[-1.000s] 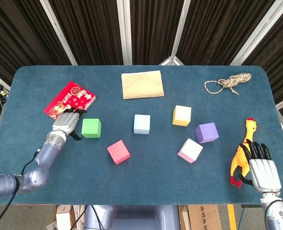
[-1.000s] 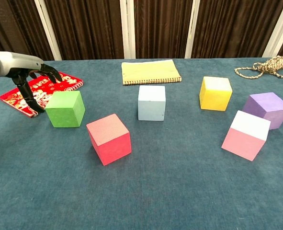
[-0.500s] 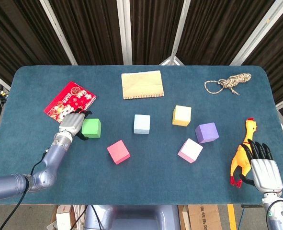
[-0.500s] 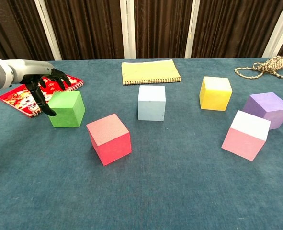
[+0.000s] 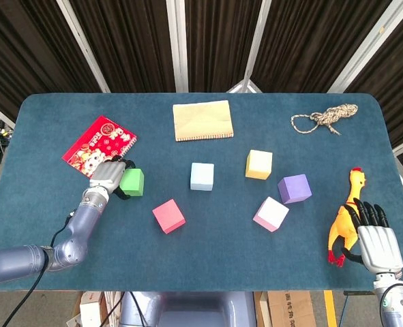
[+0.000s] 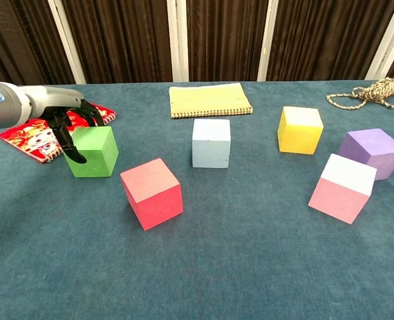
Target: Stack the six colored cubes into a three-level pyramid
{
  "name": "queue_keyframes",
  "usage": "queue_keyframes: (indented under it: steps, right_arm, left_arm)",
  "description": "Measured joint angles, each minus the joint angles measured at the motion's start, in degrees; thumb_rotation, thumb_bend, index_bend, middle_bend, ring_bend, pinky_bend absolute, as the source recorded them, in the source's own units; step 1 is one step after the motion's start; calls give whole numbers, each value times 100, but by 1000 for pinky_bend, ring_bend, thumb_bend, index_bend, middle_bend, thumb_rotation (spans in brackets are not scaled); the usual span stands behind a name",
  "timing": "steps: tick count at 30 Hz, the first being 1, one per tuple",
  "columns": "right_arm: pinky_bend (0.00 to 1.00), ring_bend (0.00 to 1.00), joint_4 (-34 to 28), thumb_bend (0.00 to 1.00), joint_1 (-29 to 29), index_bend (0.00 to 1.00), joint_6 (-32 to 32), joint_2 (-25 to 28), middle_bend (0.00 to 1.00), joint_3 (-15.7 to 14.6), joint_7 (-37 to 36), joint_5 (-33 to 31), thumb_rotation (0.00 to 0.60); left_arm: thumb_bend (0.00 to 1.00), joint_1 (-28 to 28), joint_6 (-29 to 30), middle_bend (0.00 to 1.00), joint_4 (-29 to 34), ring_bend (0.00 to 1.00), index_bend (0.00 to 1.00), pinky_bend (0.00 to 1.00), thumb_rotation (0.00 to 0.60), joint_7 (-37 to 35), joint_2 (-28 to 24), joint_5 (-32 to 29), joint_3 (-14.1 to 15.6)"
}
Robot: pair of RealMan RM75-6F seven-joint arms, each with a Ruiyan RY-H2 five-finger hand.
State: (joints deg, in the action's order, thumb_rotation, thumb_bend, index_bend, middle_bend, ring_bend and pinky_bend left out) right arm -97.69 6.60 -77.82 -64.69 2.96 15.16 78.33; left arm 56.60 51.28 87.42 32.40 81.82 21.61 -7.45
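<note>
At table left, left hand (image 6: 69,127) now touching green cube (image 6: 93,151)

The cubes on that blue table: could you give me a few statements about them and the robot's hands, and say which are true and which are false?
1. The left hand is at the green cube. True.
2. The red cube sits on top of the light blue cube. False: both stand on the table, apart.
3. The right hand lies beside the rubber chicken. True.
4. The yellow cube rests on the notebook. False: it stands on the table, apart from the notebook.
5. A pyramid is already built. False: no cube is stacked.
</note>
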Motion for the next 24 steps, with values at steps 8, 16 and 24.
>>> queue_keyframes:
  steps: [8, 16, 24]
  right_arm:
    - [0, 33, 10, 190, -2, 130, -12, 7, 47, 4, -41, -7, 600]
    - [0, 34, 44, 190, 32, 130, 49, -30, 47, 11, -16, -60, 600]
    - [0, 33, 64, 190, 37, 130, 44, -46, 47, 27, -22, -97, 600]
  left_arm:
    - [209, 56, 68, 222, -3, 71, 248, 163, 600, 129, 13, -170, 21]
    - [244, 132, 105, 258, -117, 71, 261, 163, 600, 273, 96, -275, 21]
    - [312, 177, 107, 283, -157, 73, 298, 163, 600, 351, 128, -308, 9]
